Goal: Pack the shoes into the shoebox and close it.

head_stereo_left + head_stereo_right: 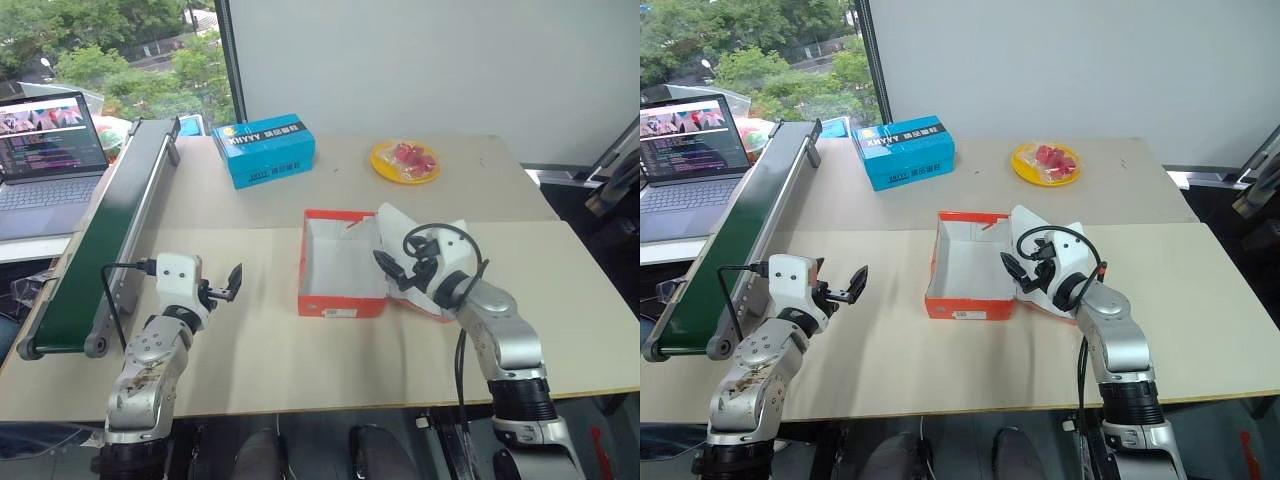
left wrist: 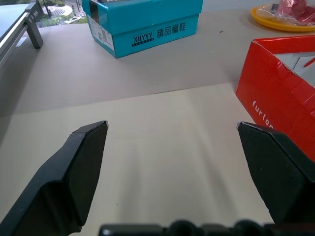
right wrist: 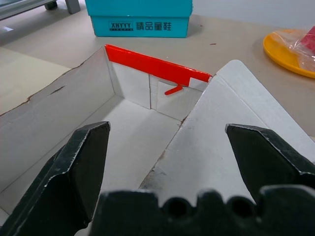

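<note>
Both your grippers, left (image 1: 233,283) and right (image 1: 390,268), gape wide and empty beside the open shoebox (image 1: 342,305).

Right arm hides part of the shoebox (image 1: 341,268) lid (image 1: 398,224)

Matt orange-red cardboard shoebox (image 1: 340,300) with white paper-like inside, smooth pale matt tabletop (image 1: 270,340), glossy blue cardboard box (image 1: 264,150), yellow plastic plate (image 1: 404,163)
</note>
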